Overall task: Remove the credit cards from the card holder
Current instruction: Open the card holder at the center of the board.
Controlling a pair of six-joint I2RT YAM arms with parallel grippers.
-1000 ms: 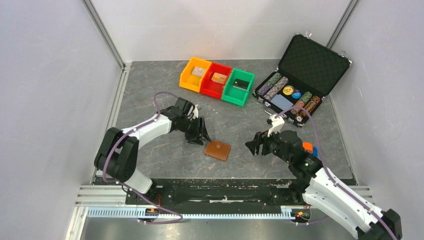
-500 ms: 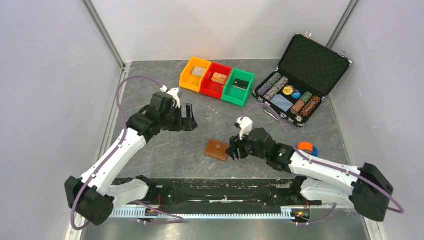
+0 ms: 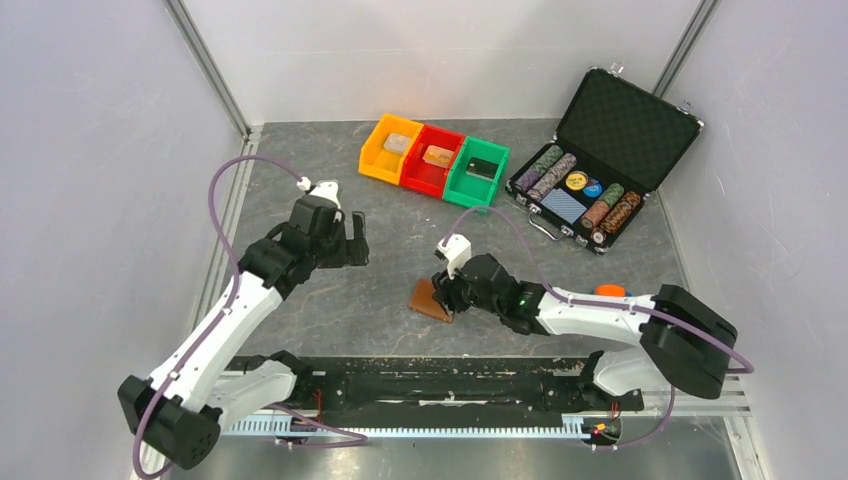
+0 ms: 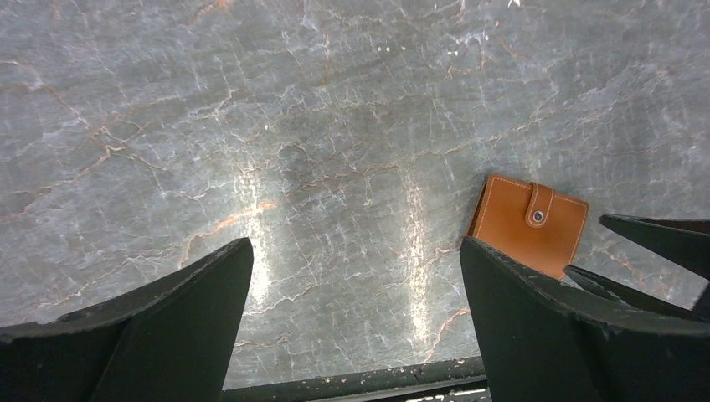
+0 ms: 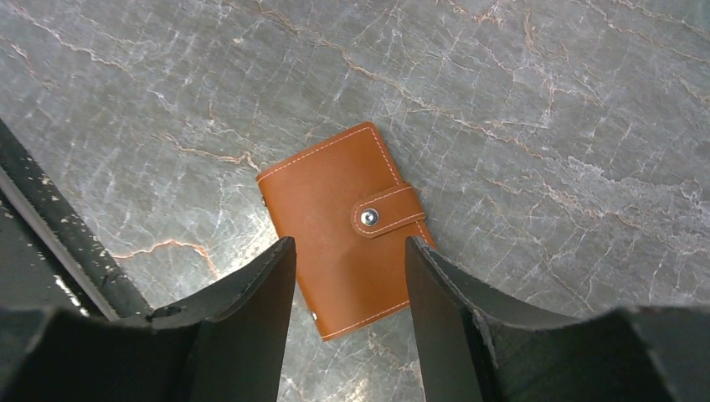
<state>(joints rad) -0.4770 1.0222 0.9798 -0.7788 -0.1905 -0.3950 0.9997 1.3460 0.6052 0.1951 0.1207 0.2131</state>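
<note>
The card holder point(image 5: 343, 226), a brown leather wallet snapped shut by its tab, lies flat on the grey marbled table near the front edge point(image 3: 426, 299). The credit cards are hidden inside it. My right gripper point(image 5: 350, 243) hangs open just over the holder, one finger above each long edge, and covers the holder's right part in the top view point(image 3: 447, 293). My left gripper point(image 3: 352, 240) stands wide open and empty to the holder's left, well apart from it. In the left wrist view point(image 4: 356, 243) the holder point(image 4: 527, 224) shows beyond the right finger.
Orange point(image 3: 390, 148), red point(image 3: 432, 158) and green point(image 3: 478, 172) bins stand in a row at the back, each holding a small flat item. An open black chip case point(image 3: 600, 160) sits at the back right. The black front rail point(image 5: 50, 226) runs just beside the holder.
My left gripper has opened wide and pulled back left, away from the holder. My right gripper has swung left over the holder, its jaws narrowing. The holder has stayed put.
</note>
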